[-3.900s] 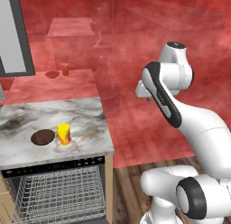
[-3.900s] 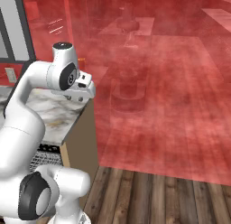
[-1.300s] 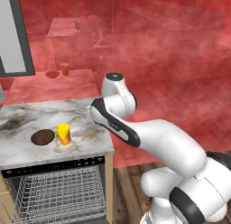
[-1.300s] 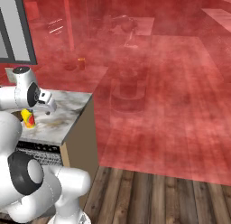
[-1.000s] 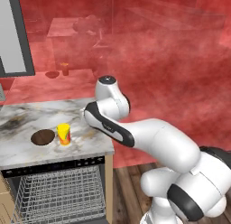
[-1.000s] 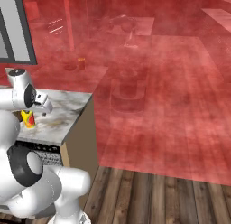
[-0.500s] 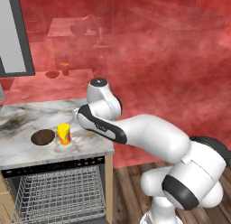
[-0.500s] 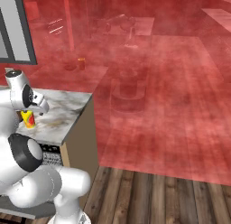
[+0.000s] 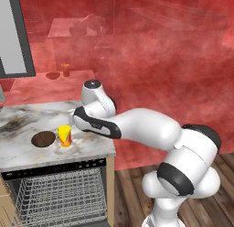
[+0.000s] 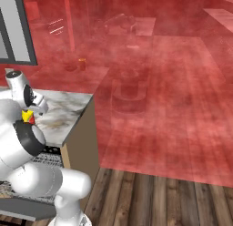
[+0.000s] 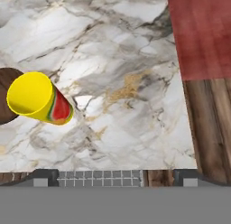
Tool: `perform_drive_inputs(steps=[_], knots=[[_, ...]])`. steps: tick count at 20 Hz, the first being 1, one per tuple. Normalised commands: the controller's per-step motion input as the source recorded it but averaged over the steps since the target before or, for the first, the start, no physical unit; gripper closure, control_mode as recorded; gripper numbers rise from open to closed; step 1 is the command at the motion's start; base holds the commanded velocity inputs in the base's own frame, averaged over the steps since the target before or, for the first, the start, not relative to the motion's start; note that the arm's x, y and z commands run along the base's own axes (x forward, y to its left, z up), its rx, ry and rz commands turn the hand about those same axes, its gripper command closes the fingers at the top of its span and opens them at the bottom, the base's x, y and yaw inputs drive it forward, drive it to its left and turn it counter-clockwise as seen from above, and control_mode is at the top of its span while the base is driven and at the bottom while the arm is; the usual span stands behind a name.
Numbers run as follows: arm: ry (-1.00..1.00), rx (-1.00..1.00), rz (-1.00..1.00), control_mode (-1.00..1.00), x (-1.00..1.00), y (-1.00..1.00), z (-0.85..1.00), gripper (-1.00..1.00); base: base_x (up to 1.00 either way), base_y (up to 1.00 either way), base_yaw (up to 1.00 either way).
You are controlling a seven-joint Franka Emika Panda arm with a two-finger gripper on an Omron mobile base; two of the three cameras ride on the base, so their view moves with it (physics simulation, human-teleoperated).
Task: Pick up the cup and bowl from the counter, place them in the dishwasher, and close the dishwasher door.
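The yellow cup (image 9: 64,136) stands near the front of the marble counter (image 9: 27,118), with the dark brown bowl (image 9: 43,139) touching or nearly touching its left side. In the hand view the cup (image 11: 38,99) lies at the left, the bowl (image 11: 5,99) is cut by the left edge, and my gripper (image 11: 116,175) hovers open over bare counter (image 11: 131,60) to the cup's right, with nothing between its fingertips (image 11: 45,175). The dishwasher (image 9: 59,196) under the counter shows its wire rack. The dishwasher door is folded down open.
The counter's right end (image 9: 109,150) drops to the wood floor (image 11: 210,128). A red-tinted slab (image 9: 50,84) behind the counter carries dim copies of the cup and bowl. My arm's forearm (image 9: 141,125) stretches over the counter's right corner.
My arm has swung left and lowered over the counter, bringing the hand close to the cup's right side. The cup and bowl have not moved; the jaws stay open.
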Motion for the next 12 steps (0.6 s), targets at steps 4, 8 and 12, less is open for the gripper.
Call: perform_drive_inputs(steps=[4,8,12], knots=[[0.0,0.0,-0.03,-1.0,0.18,0.27,-0.26,-1.0,0.0,0.0,0.0],[0.0,0.0,-0.02,-1.0,0.18,0.22,-0.26,-1.0,0.0,0.0,0.0],[0.0,0.0,-0.02,-1.0,0.2,0.19,-0.24,-1.0,0.0,0.0,0.0]])
